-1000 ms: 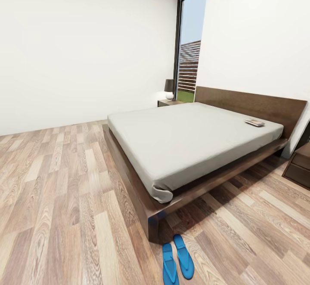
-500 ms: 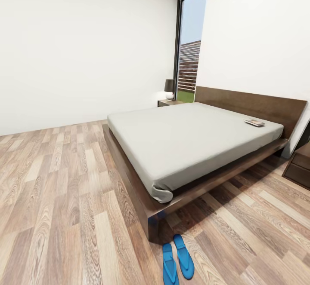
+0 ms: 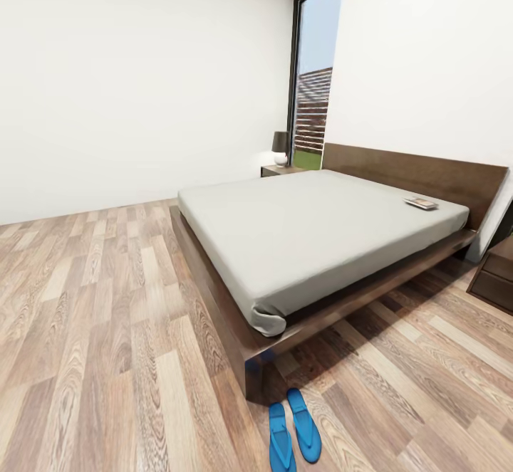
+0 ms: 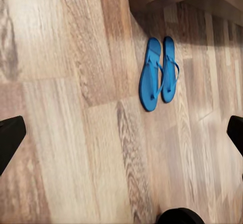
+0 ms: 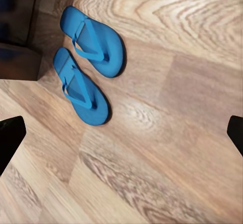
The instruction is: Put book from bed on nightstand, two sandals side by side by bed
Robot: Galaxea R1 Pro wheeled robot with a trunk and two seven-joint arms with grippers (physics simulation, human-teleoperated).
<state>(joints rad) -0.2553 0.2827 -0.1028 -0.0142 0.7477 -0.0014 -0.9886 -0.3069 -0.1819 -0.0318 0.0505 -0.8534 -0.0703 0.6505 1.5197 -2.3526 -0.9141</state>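
Sandals (image 3: 293, 429) sit paired at the bed's (image 3: 313, 237) foot; the book (image 3: 421, 203) lies off at two o'clock, long axis across, both arms' fingers spread empty.

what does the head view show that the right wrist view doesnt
The head view takes in the bed with the book lying on the mattress near the headboard, a nightstand at the right edge, another nightstand carrying a lamp, and the tall window. The right wrist view adds the right gripper, its dark fingertips spread wide at both edges. Both show the two blue sandals lying side by side on the wood floor by the bed's corner.
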